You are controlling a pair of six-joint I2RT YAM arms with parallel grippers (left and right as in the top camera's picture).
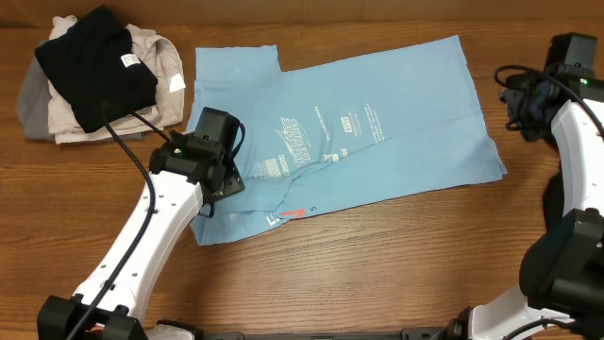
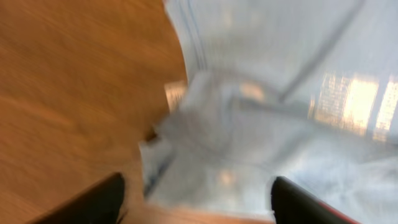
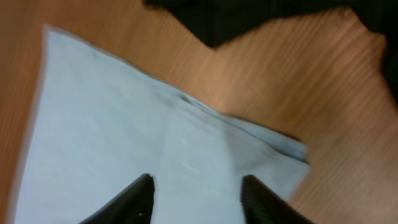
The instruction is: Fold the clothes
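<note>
1. We see the light blue T-shirt (image 1: 377,132) spread on the counter (image 1: 396,264), its left edge partly hidden under the left arm (image 1: 160,227).
2. The left claw (image 2: 198,190) is spread over bunched cloth, in a badly blurred view.
3. The right claw (image 3: 198,186) is spread above the shirt's edge, its fingers cut off by the frame.
4. The black shirt (image 1: 94,61) lies crumpled at far left.

Light blue T-shirt (image 1: 377,132) spread flat mid-worktop (image 1: 396,274), white lettering up, small red mark (image 1: 293,214) by its near edge. Left gripper (image 1: 219,161) over the shirt's near left part; jaws hidden from above. Far left corner: black shirt (image 1: 94,66) atop a beige and grey garment pile (image 1: 160,71). Right gripper (image 1: 525,99) near the right edge, beside the T-shirt's far right corner.
</note>
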